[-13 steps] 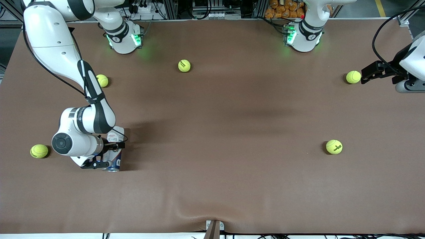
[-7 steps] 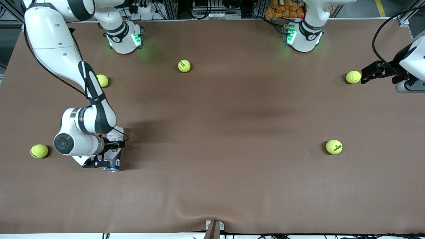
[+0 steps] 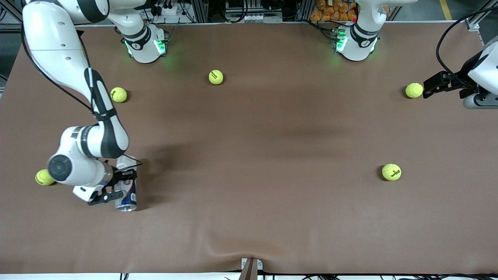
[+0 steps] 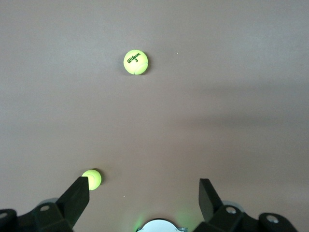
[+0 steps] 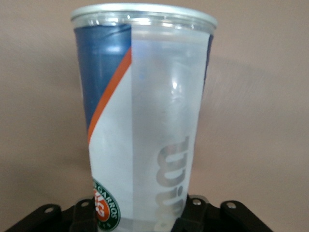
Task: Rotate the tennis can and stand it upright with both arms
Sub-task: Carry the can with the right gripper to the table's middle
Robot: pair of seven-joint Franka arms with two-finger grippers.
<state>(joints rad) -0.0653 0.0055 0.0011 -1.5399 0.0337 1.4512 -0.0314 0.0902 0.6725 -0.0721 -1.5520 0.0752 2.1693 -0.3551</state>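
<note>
The tennis can (image 3: 127, 193) is a clear tube with a white, navy and red label. It points its silvery rim (image 3: 125, 208) toward the front camera, at the right arm's end of the table. My right gripper (image 3: 118, 186) is shut on the can across its middle. In the right wrist view the can (image 5: 145, 116) fills the picture and a black finger (image 5: 195, 212) presses each side. Whether the can rests on the table or hangs just above it I cannot tell. At the left arm's end, my left gripper (image 3: 428, 88) waits open and holds nothing (image 4: 143, 193).
Several yellow-green tennis balls lie on the brown table: one (image 3: 43, 177) beside the right wrist, one (image 3: 118, 94) farther off, one (image 3: 216, 77) near the bases, one (image 3: 391, 172) and one (image 3: 414, 90) by the left gripper. Two balls (image 4: 135, 62) (image 4: 91, 179) show in the left wrist view.
My right gripper has shut on the can and carried it a little toward the front camera and the right arm's end of the table. The left arm has not moved.
</note>
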